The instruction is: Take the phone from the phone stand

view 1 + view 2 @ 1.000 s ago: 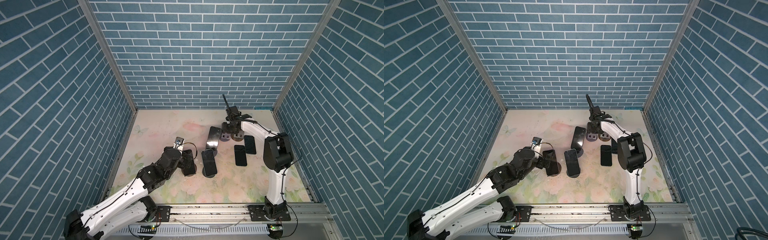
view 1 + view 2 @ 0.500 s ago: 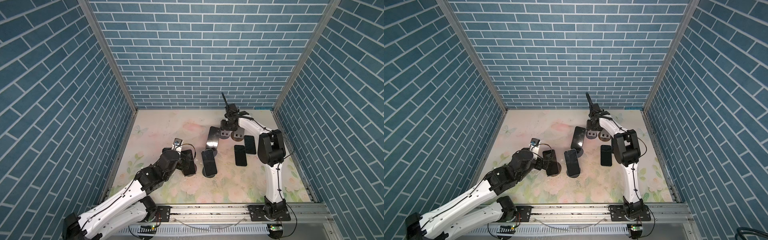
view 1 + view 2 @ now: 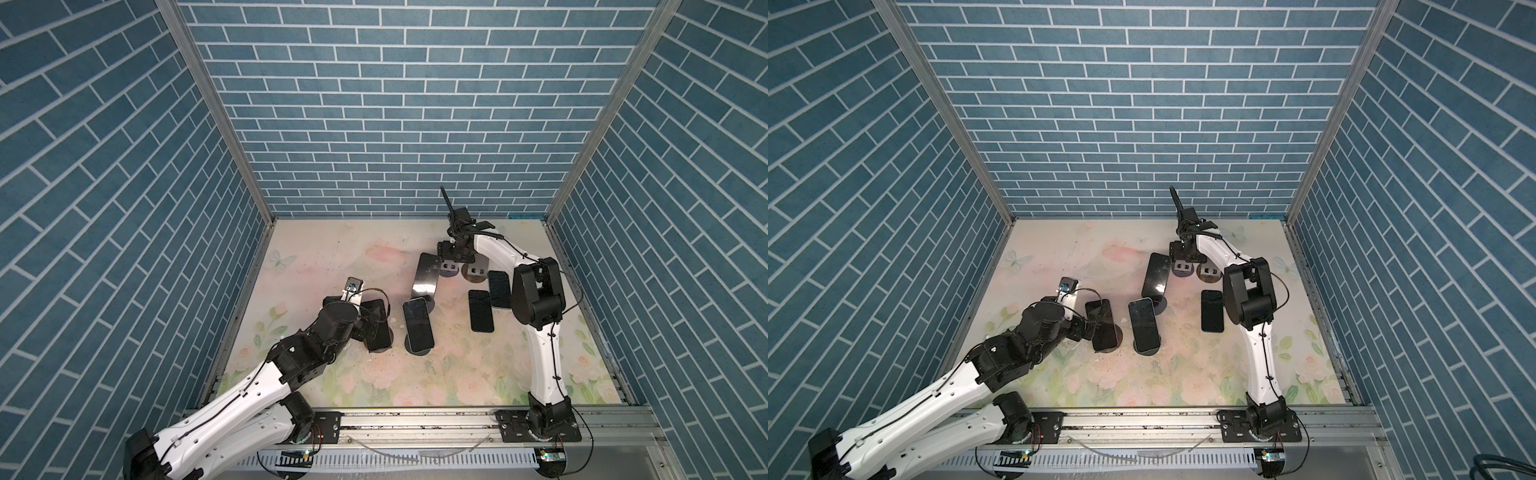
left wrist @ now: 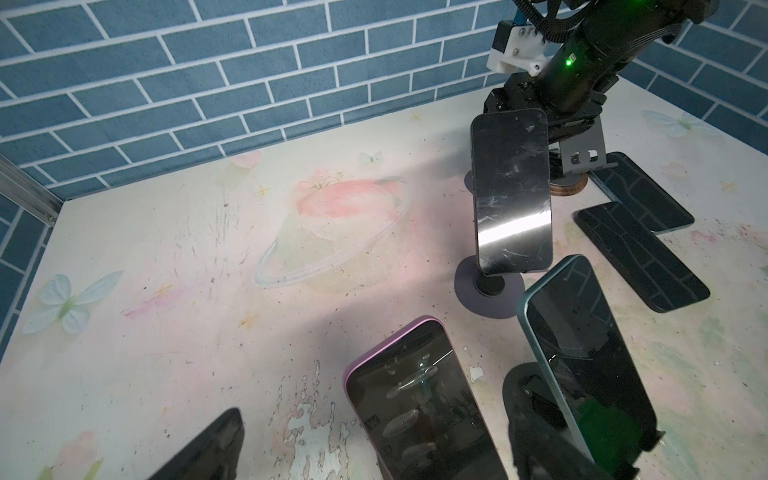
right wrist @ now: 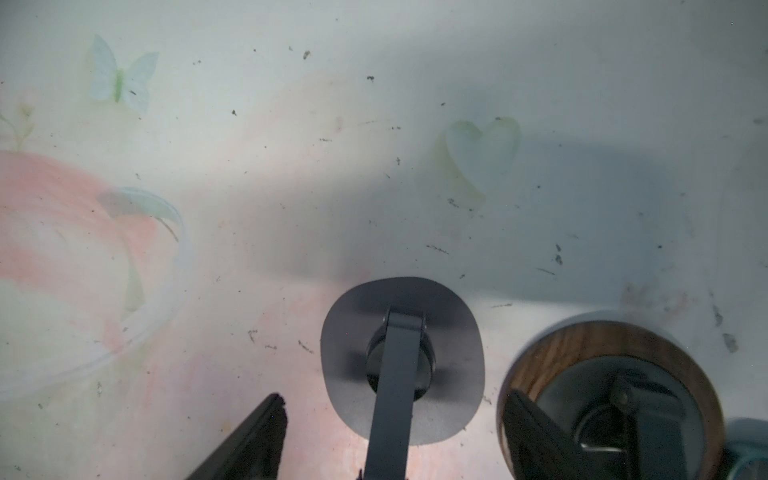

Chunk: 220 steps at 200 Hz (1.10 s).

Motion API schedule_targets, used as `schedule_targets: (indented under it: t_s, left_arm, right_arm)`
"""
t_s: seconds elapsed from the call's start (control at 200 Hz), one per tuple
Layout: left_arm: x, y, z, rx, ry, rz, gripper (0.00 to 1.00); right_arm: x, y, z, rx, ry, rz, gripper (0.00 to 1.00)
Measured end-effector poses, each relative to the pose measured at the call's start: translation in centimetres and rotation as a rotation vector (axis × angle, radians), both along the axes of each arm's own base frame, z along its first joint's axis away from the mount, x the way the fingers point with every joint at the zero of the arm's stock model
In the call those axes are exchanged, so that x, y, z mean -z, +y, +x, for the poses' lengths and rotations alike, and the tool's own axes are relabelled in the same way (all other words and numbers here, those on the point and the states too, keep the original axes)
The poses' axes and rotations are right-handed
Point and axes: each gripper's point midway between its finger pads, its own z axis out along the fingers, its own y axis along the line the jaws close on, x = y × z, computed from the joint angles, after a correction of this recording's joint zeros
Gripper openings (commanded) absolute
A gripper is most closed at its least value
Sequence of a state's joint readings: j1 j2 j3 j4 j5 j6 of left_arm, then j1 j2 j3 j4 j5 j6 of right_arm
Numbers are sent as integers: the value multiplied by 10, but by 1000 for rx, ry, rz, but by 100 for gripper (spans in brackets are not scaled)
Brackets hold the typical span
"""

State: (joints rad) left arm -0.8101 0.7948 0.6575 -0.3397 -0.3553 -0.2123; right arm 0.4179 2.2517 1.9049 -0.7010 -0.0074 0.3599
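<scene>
Glass gleams on the purple-edged phone (image 4: 415, 407) within the wide-open left hand (image 4: 378, 432). Right hand (image 5: 395, 415), cropped, gapes astride a matte grey stand (image 5: 353, 328).

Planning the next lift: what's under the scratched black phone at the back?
A round grey stand base with a short post; its cradle behind the phone is hidden.

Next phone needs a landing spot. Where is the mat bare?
Bare: back-left mat, between the wall and the propped dark phone; also the front strip along the rail. Crowded: flat phones and empty stands by the right arm.
</scene>
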Motion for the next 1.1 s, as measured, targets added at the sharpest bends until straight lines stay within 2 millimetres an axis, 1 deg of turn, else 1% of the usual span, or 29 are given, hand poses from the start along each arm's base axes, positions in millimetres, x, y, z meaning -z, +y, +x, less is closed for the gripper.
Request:
schedule_targets:
  t_s: [0.14,0.24,0.34,0.505,0.585,0.655,0.715,0.76,0.9,0.965,1.1]
  left_arm:
    - [0,0,0,0,0,0,100]
    - [0,0,0,-2,0,1,100]
    - [0,1,0,-3,-1,3,100]
    - [2,2,0,-5,5,10,100]
    - [3,4,-1,-15,14,20,100]
    - [4,7,-2,-30,25,23,100]
    - [3,8,-2,-39,33,20,100]
    - [1,8,-2,-47,35,12,100]
    - [-4,6,0,-63,52,-11,100]
    - [-2,3,1,-69,73,-14,100]
    - [8,-2,3,-91,135,-29,100]
  right_arm:
    - [-2,-1,-1,1,-1,-3,84]
    - [-13,-2,-2,3,-12,-2,84]
    - [-37,-3,-2,6,-52,10,84]
    - [-90,-7,-5,13,-150,43,84]
    - [-109,-12,-14,17,-184,50,84]
    - [-119,-19,-25,21,-199,50,84]
    - [-120,-25,-36,25,-201,45,84]
    - [-118,-30,-45,28,-195,39,84]
    - [-101,-44,-75,42,-157,20,83]
    - [-92,-50,-88,54,-134,16,83]
    - [-79,-61,-109,73,-107,2,84]
